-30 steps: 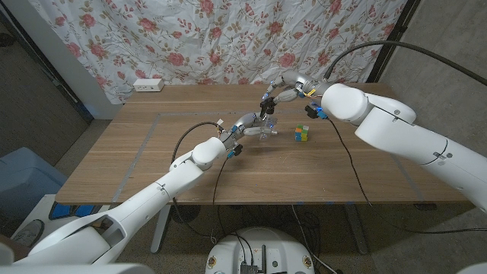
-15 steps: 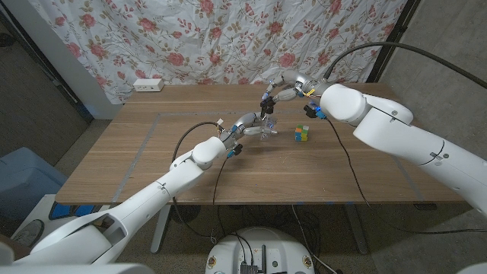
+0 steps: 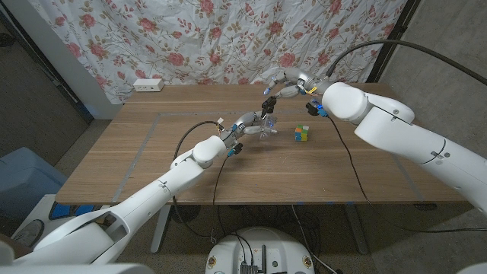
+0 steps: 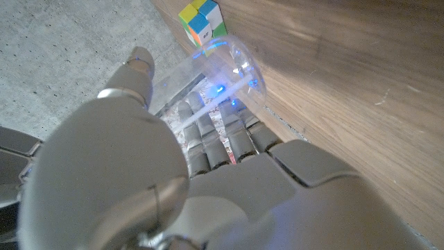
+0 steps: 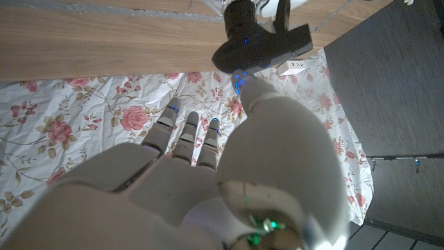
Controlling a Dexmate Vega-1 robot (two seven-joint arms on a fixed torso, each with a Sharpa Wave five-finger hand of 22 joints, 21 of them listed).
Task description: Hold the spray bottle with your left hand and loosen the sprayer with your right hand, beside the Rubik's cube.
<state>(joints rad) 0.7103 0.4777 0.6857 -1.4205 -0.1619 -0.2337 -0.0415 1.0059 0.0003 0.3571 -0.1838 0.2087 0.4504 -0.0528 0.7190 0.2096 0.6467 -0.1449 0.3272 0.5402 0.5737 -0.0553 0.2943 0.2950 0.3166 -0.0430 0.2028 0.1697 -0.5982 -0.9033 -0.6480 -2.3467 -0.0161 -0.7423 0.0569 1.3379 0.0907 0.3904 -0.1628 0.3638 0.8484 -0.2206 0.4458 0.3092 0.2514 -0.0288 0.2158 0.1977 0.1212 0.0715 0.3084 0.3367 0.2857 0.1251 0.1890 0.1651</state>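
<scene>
A clear spray bottle is held above the wooden table, gripped by my left hand. In the left wrist view the fingers and thumb of my left hand wrap the clear bottle. Its black sprayer sits on top. My right hand hovers just behind and above it. In the right wrist view one digit of my right hand reaches to the black sprayer, while the others are spread away from it. The Rubik's cube lies just right of the bottle.
A white power strip lies at the table's far left edge, before a floral curtain. Black cables run from the right arm across the table's right half. Pale tape lines mark the tabletop.
My right hand has drawn up and back a little from the sprayer. The left hand, the bottle and the cube have stayed put.
</scene>
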